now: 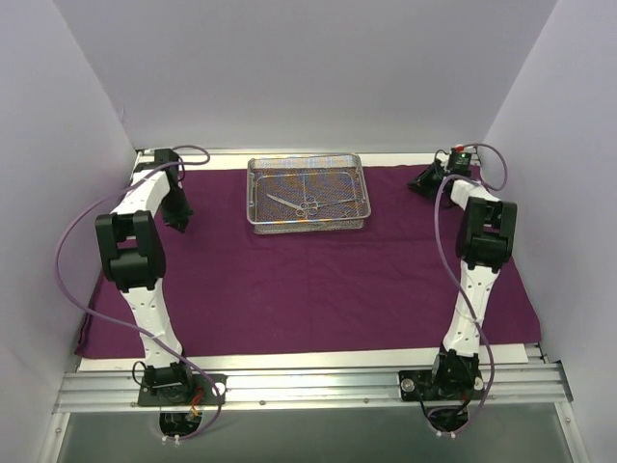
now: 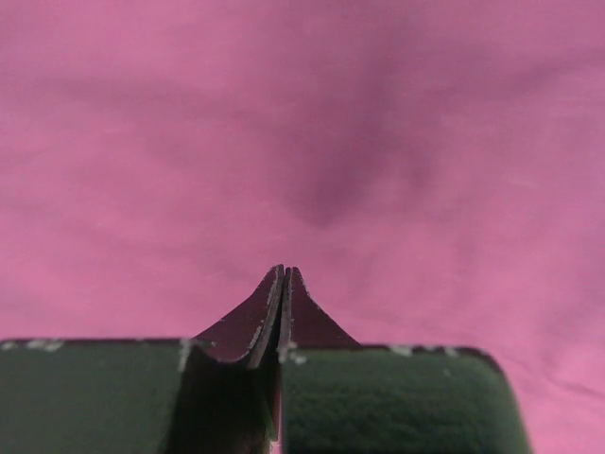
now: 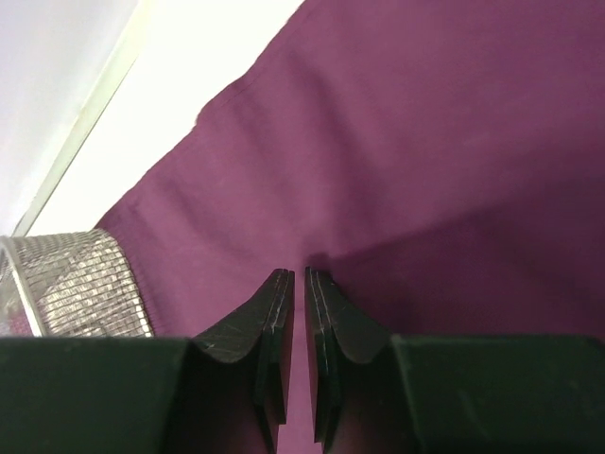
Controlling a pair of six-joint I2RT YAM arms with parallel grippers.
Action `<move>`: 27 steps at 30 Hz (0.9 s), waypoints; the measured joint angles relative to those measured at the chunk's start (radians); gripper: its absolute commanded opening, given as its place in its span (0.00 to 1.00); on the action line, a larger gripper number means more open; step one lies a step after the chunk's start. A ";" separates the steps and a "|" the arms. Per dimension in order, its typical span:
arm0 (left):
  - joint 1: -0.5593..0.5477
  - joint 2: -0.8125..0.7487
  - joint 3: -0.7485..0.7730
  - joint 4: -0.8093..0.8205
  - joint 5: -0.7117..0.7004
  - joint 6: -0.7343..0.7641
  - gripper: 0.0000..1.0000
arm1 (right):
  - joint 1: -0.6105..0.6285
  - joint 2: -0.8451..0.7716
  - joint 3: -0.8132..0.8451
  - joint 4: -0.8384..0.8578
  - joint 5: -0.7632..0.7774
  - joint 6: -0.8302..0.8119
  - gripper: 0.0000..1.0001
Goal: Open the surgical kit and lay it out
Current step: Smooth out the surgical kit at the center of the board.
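Note:
The dark purple cloth wrap (image 1: pixel 308 289) lies spread flat over the table. At its back centre stands the silver wire-mesh tray (image 1: pixel 256 193), with thin ring-handled scissor-like instruments (image 1: pixel 294 203) lying inside it. My left gripper (image 1: pixel 178 224) hovers low over the cloth's back left part. In the left wrist view this gripper (image 2: pixel 285 270) is shut with nothing visible between its tips, and the cloth (image 2: pixel 284 113) fills the view. My right gripper (image 1: pixel 421 183) is near the cloth's back right corner. The right wrist view shows the right gripper (image 3: pixel 295 274) with a narrow gap between its jaws, empty, just above the cloth (image 3: pixel 425 142), and the tray's corner (image 3: pixel 76 284) to its left.
White enclosure walls (image 1: pixel 289 68) close in the back and both sides. A strip of bare white table (image 3: pixel 189 66) runs behind the cloth's back edge. A metal rail (image 1: pixel 308 386) with both arm bases crosses the near edge.

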 measured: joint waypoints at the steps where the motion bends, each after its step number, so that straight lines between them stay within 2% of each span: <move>1: -0.001 0.003 0.000 0.018 0.043 0.009 0.02 | -0.009 0.000 0.007 -0.011 0.000 -0.010 0.13; 6: 0.019 0.023 0.024 0.101 0.218 0.037 0.02 | -0.066 0.008 0.049 -0.080 -0.002 -0.060 0.13; 9: 0.026 0.100 0.130 0.113 0.284 0.042 0.02 | -0.082 0.040 0.120 -0.140 0.003 -0.084 0.13; 15: 0.027 0.309 0.366 0.117 0.313 -0.010 0.02 | -0.090 0.099 0.255 -0.250 0.056 -0.125 0.08; 20: 0.029 0.432 0.564 0.051 0.359 -0.084 0.02 | -0.097 0.146 0.348 -0.306 0.076 -0.127 0.03; 27: 0.000 0.494 0.658 0.028 0.426 -0.155 0.02 | -0.111 0.196 0.460 -0.375 0.144 -0.136 0.00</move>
